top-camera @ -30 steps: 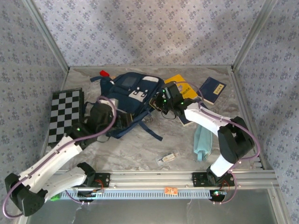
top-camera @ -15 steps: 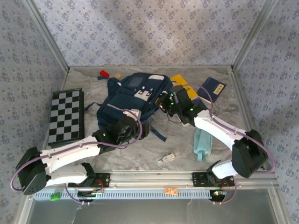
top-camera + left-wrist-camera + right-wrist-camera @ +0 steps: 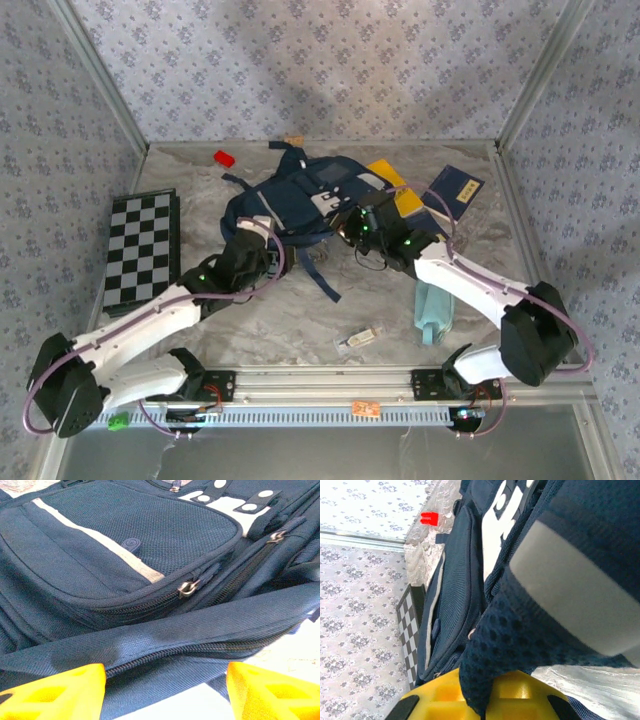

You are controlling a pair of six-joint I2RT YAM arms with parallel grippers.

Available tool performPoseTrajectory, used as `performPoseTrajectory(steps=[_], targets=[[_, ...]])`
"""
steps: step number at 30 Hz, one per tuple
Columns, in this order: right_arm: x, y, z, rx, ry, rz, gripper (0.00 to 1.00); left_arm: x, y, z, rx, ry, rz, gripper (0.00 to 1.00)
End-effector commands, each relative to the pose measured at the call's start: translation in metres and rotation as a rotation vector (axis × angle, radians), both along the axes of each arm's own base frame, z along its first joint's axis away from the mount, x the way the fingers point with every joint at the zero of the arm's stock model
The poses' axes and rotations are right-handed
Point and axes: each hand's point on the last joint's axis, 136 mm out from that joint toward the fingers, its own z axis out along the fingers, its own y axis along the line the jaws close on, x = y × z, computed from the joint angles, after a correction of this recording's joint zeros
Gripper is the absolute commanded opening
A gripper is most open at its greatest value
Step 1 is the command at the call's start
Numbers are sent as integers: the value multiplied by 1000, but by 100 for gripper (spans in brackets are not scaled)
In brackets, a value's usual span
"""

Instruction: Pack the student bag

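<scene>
Looks barely begun as packing goes. In the upper middle of the top view, the student bag [image 3: 300, 190], slumped flat on the bench [image 3: 300, 320], with the zips in the left wrist view drawn shut. Left to go in, as judged: a yellow book [image 3: 385, 175] and a navy booklet [image 3: 455, 190] at the bag's right, a pale blue pouch [image 3: 434, 305] at lower right, a small clear item [image 3: 360, 338] at lower middle, a red piece [image 3: 224, 158] at upper left, perhaps the checkerboard [image 3: 140, 245] at the left edge. Right hand [image 3: 480, 695] pinched closed on a fold of the bag's navy mesh padding, at the bag's right side. Left hand [image 3: 167, 685] spread wide, gripping nothing, set just short of the bag's lowest zip. Likely next: opening a compartment. Beneath it all, a grey marbled surface with a metal rail [image 3: 320, 380] along the bottom of the frame; around it, pale walls with a small floral print and bare metal posts in the corners.
</scene>
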Motion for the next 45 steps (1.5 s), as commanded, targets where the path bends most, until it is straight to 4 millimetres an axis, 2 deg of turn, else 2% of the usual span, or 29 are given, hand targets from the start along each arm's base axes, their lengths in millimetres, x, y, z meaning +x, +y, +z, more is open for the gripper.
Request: performPoseTrajectory(steps=[1,4,7,12,15,20,26,33,35,39,41,45], targets=[[13,20,50,130,-94,-39,0,-15,4,14,2,-16,31,63],[15,22,54,134,-90,-60,0,-34,-12,12,12,-51,29,63],[14,23,55,141,-88,-73,0,-42,-34,6,-41,-45,-6,63],[9,26,58,148,-84,-77,0,-38,-74,-4,-27,-29,-71,63],[6,27,56,143,-79,-80,0,-30,-91,-9,-16,-42,-78,63],[4,29,54,150,-76,-77,0,-10,-89,-15,-6,-85,30,64],[0,31,50,144,-71,-70,0,7,-77,-15,-18,-98,134,64],[-4,36,43,148,-57,-63,0,24,-93,-4,-32,-140,88,57],[-4,36,41,140,-56,-63,0,27,-101,-3,-45,-149,60,54],[-6,35,37,132,-49,-61,0,35,-101,-1,-51,-149,68,44],[-7,34,33,124,-46,-58,0,38,-102,5,-64,-159,65,35],[-7,32,29,116,-41,-60,0,42,-97,3,-51,-149,84,18]])
